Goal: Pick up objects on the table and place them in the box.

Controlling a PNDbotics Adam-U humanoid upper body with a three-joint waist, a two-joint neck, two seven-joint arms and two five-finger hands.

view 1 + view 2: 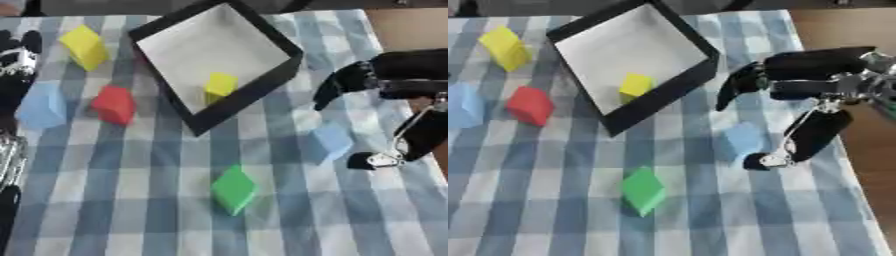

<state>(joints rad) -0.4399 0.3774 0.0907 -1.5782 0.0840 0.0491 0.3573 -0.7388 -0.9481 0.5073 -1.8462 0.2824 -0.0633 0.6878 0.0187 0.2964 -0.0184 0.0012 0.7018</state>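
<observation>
Cloth in blue-and-white check covers the table, and I see the black box with its white floor sitting askew at the far middle, one small yellow block already inside near its lower wall. My right hand hangs over the cloth just right of the box, fingers drooping relaxed and the thumb pointing down, grasping nothing. A pale blue block lies on the cloth just beside the thumb tip; I cannot tell whether they touch. A green block sits nearer me, well apart from the hand. Left of the box lie a yellow block, a red block and another blue block. My left hand shows at the left edge, fingers up and released
</observation>
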